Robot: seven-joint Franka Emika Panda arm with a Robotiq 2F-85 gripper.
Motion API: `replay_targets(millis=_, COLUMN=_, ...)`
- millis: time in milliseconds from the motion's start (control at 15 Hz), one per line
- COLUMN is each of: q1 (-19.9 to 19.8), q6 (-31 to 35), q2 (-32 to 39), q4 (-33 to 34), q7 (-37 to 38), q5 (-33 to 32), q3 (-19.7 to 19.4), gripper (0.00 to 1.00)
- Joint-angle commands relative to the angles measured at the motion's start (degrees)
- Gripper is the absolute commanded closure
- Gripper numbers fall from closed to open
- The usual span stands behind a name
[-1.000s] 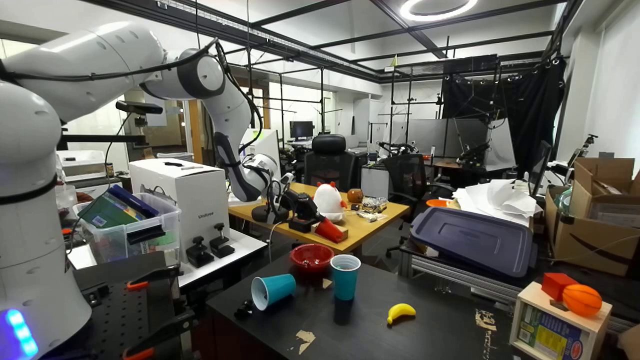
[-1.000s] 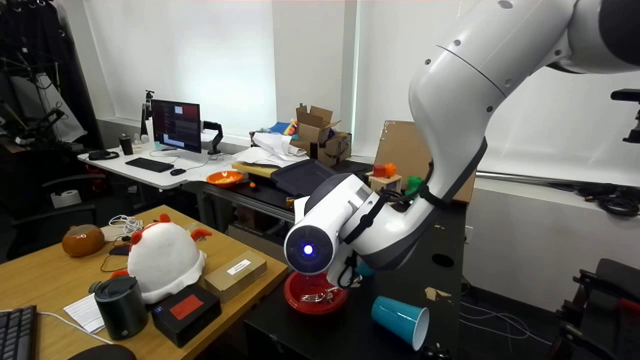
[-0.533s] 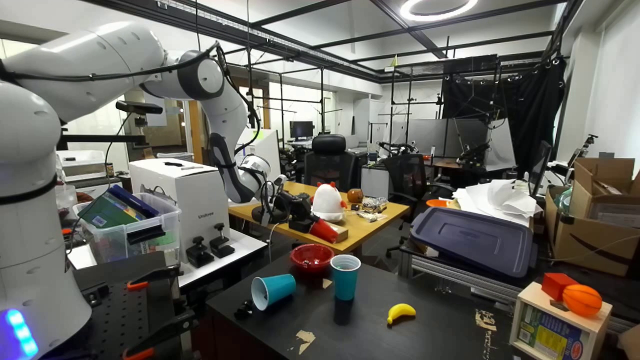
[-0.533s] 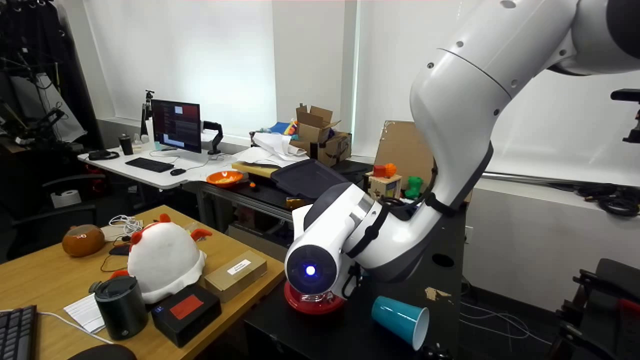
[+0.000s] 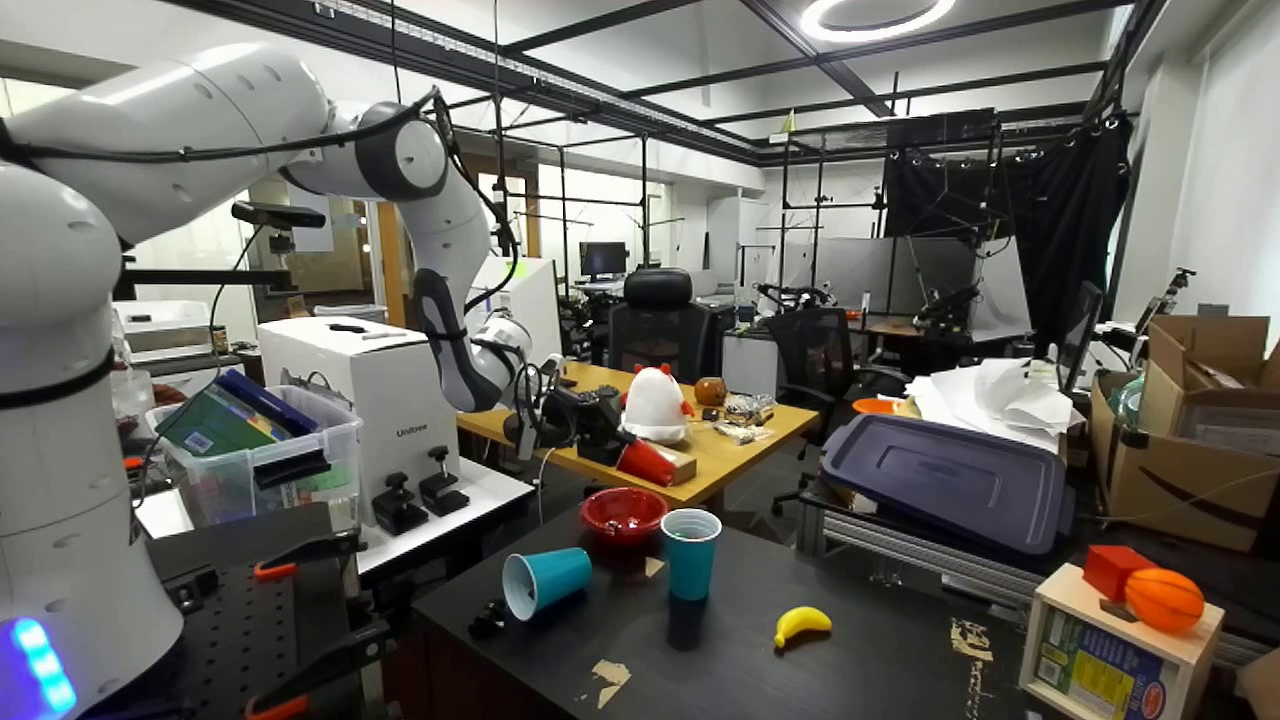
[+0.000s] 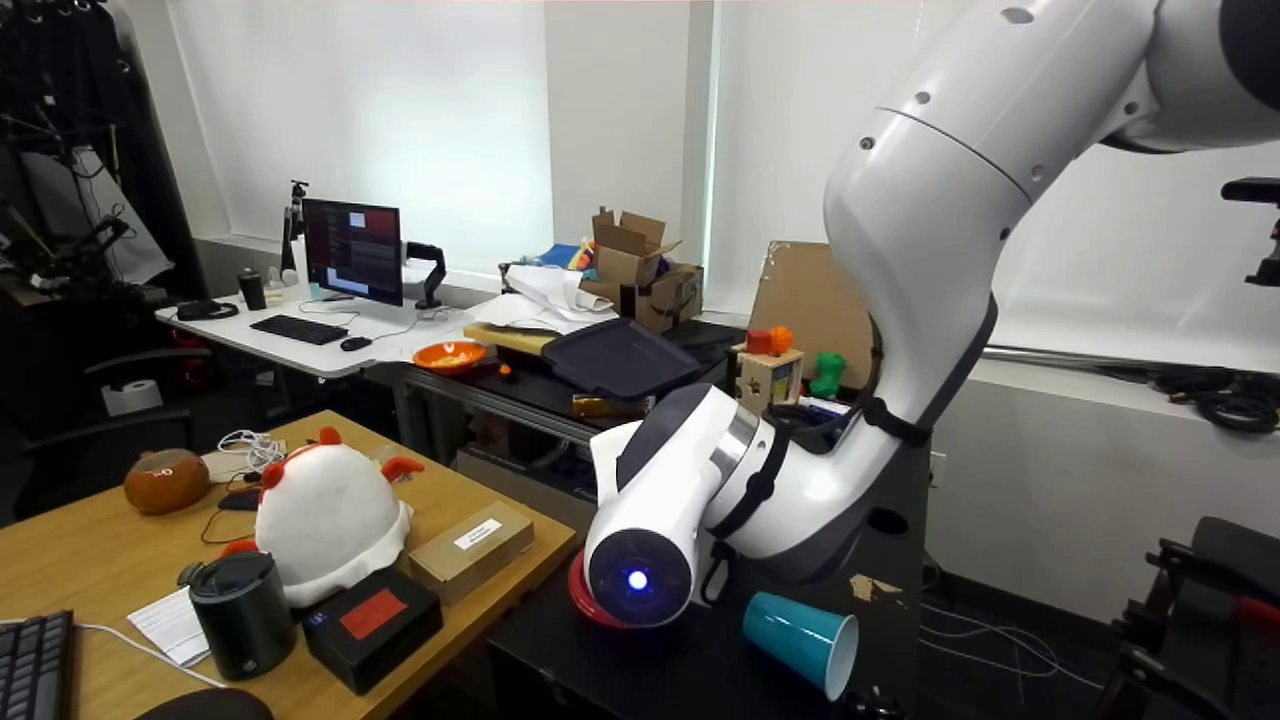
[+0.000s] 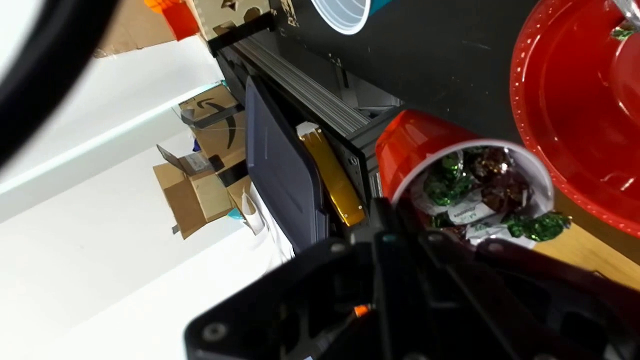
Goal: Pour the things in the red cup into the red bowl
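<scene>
At left in an exterior view, a clear bin [image 5: 220,490] holds flat coloured things [image 5: 225,425]. Next, a teal cup [image 5: 555,582] lies sideways; the gripper [image 7: 395,214] clamps the raised, tilted red cup [image 5: 648,463], filled with foil-wrapped candies [image 7: 480,185], near the red bowl [image 7: 565,95], which holds something silvery [image 7: 629,11]. An upright teal cup [image 5: 690,560], then a banana [image 5: 803,624] follow.

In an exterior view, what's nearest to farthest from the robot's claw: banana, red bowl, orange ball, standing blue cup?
1. Red bowl: below.
2. Standing blue cup: right of the bowl.
3. Banana: further right.
4. Orange ball: far right, on the wooden box.
</scene>
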Motion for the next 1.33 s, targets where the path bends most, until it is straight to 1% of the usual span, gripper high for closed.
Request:
replay_targets(millis=0, q1=-0.4, q6=-3.2, q2=-0.8, q4=-2.6, q7=0.1, q5=-2.6, q3=1.8, gripper=0.99)
replay_targets(millis=333, q1=-0.5, q6=-5.6, q2=1.4, q4=-2.2, q7=-0.1, q5=-4.6, q3=2.7, gripper=0.99)
replay_targets(millis=667, q1=-1.0, q6=-7.0, q2=4.0, q4=0.8, q7=-0.6, q5=-6.4, q3=3.0, gripper=0.99)
replay_targets(millis=1267, q1=-2.3, q6=-6.9, q2=7.3, q4=9.9, q7=-1.1, q5=-4.4, q3=3.7, gripper=0.99)
